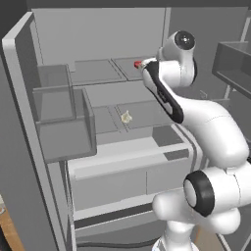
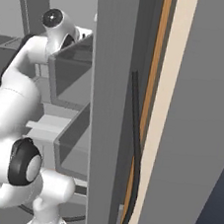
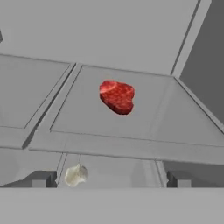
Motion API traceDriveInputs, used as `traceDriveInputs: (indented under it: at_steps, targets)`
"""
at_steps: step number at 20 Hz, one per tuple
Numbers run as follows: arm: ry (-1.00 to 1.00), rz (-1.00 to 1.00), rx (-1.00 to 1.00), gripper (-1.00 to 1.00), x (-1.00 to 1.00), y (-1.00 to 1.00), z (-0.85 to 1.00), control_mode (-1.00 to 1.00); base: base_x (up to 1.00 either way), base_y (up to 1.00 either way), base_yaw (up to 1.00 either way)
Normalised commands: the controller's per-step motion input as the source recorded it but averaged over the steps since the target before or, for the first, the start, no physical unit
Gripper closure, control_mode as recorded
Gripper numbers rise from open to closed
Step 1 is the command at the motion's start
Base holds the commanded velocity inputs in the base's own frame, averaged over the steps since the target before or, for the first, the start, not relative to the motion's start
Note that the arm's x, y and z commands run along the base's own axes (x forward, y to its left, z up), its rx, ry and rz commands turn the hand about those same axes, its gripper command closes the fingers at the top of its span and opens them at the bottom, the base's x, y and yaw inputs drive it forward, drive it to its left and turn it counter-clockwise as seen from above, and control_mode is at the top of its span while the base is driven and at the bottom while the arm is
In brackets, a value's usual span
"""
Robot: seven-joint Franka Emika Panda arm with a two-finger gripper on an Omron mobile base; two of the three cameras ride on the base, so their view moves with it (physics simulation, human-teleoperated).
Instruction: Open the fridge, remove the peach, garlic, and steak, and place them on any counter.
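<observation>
The fridge [image 1: 98,34] stands open and my arm reaches into it. The steak [image 3: 117,96], a small red slab, lies on the right half of the upper shelf, straight ahead in the hand view. In the left base view my gripper [image 1: 143,66] sits just right of the steak [image 1: 138,64], open and holding nothing. The garlic [image 3: 76,174], a pale bulb, rests on the shelf below, also seen as the garlic [image 1: 126,117] in mid-shelf. The peach and the counter are out of view.
Clear door bins [image 1: 59,112] jut out on the open left door, and another bin [image 1: 235,63] hangs on the right door. A closed drawer front [image 1: 122,181] sits under the shelves. The right door's edge [image 2: 104,108] with its dark handle [image 2: 136,152] stands close to the arm.
</observation>
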Motion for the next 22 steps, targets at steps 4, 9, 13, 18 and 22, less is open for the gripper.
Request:
traceDriveInputs:
  at_steps: [4,9,13,18,22]
  targets:
    - [0.17,0.0,0.11,-1.0,1.0,-0.11,-0.21,-1.0,0.0,0.0,0.0]
    - [0.11,0.0,0.1,-1.0,1.0,-0.13,-0.31,-1.0,0.0,0.0,0.0]
    - [0.03,0.0,0.07,-1.0,1.0,-0.03,-0.29,-1.0,0.0,0.0,0.0]
    - [0.0,0.0,0.02,-1.0,1.0,0.0,-0.36,-1.0,0.0,0.0,0.0]
    - [0.0,0.0,0.0,-1.0,0.79,0.0,-0.21,-1.0,0.0,0.0,0.0]
